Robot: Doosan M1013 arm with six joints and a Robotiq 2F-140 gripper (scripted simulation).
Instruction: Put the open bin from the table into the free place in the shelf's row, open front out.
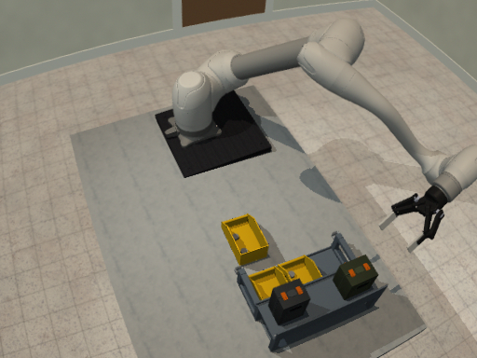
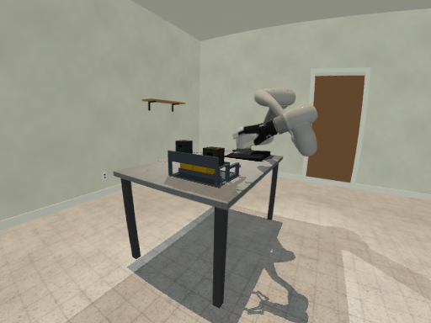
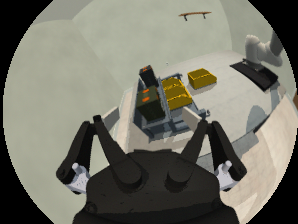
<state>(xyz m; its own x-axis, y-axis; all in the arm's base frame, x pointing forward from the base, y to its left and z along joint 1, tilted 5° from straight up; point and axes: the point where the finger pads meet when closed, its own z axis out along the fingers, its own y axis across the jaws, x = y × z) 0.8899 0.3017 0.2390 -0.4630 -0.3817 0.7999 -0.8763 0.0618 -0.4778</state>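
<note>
Gripper: my gripper (image 1: 410,227) was spread wide with nothing between the jaws, black linkage fingers with pale pads (image 1: 386,222); it hung out past the table's right edge, over the tiled floor.
Arm: smooth off-white rounded links (image 1: 373,100), bolted to a black square base plate (image 1: 252,151) near the far edge of the table.
Table: flat grey top (image 1: 140,196), faint streaky grain, thin dark legs (image 2: 218,256) in the exterior view.
Loose bin: the yellow open bin (image 1: 245,239) stood on the table mid-surface, just behind the shelf's far left corner, not touching it as far as I saw; boxy, thin walls, top open.
Bin contents: two small grey parts (image 1: 237,237) lay on its floor.
Shelf: grey-blue frame shelf (image 1: 326,309) sat at the near right corner of the table, matte, square posts.
Row: two yellow bins (image 1: 284,276) sat side by side at the row's left end; a gap lay to their right.
Boxes on top: a black box (image 1: 289,301) and a dark green box (image 1: 355,276), both with orange patches on the lids, stood on the shelf's upper board.
Wrist view: I saw the shelf (image 3: 156,123) ahead, well apart from the fingers.
</note>
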